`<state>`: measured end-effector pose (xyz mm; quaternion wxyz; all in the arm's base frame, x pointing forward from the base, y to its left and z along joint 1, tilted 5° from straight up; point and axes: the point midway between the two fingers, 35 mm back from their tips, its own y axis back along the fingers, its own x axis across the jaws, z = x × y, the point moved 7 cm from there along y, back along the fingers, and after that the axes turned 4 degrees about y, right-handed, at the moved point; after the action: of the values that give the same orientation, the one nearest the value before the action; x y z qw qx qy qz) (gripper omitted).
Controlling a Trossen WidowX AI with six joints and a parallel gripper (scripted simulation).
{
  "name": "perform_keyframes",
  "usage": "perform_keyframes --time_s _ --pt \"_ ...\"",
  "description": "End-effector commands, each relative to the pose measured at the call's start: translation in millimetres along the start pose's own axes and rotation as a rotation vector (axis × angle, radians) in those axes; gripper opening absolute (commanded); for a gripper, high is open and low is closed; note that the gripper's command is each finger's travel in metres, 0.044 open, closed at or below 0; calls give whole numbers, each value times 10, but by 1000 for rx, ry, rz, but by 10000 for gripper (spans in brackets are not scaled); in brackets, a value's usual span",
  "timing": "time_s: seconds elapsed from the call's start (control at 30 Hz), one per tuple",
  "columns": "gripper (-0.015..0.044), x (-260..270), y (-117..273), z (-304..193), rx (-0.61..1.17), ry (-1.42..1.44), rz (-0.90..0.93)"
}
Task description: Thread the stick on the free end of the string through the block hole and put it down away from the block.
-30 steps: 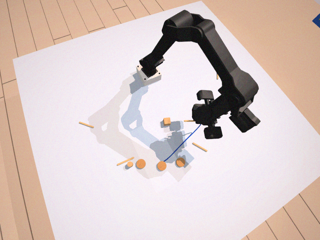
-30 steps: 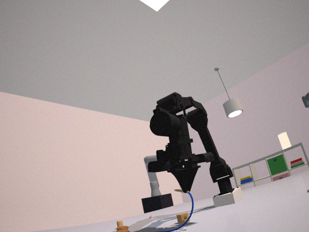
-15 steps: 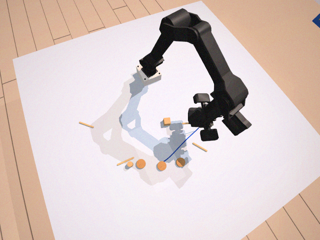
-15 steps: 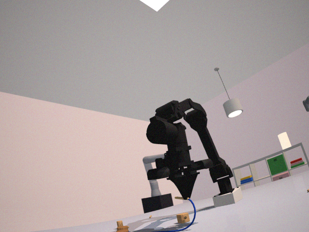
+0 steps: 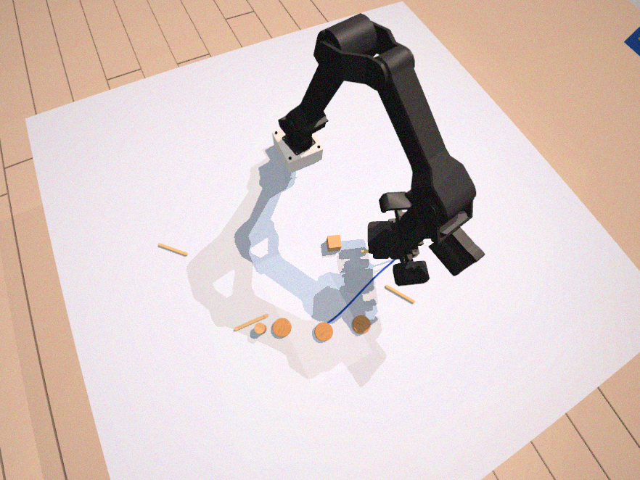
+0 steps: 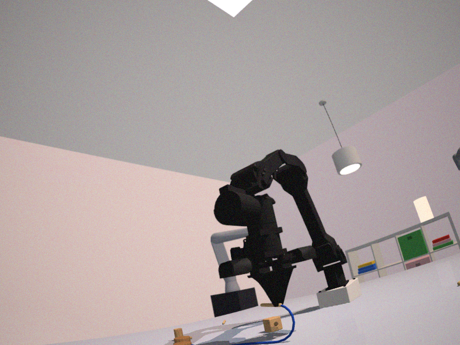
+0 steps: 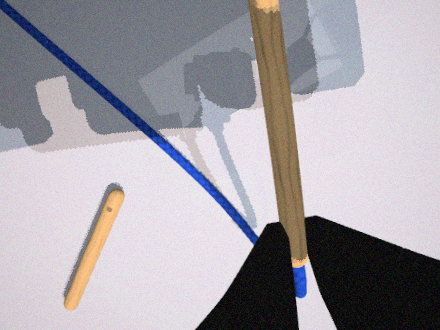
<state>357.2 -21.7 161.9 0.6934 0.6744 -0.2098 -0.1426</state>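
The wooden block stands on the table; its hole shows in the exterior view. My gripper is shut on the string's stick, near its string end. The stick is above the table, higher than the block in the exterior view, its free end pointing towards the block in the top view. The blue string runs from the stick down to a round button, outside the block. The fingertips are hidden in the top view.
Loose sticks lie at the left, at the front left and right of the string. Two other round buttons flank the string's button. A small peg stands beside the left one.
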Motion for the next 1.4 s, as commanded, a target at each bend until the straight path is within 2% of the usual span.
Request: perform_keyframes --time_s 0.0,0.3,1.37 --pt "0 -6 -17 31 23 5 9" --pt "0 -9 -80 62 49 10 17" --pt "0 37 -53 -341 56 12 17"
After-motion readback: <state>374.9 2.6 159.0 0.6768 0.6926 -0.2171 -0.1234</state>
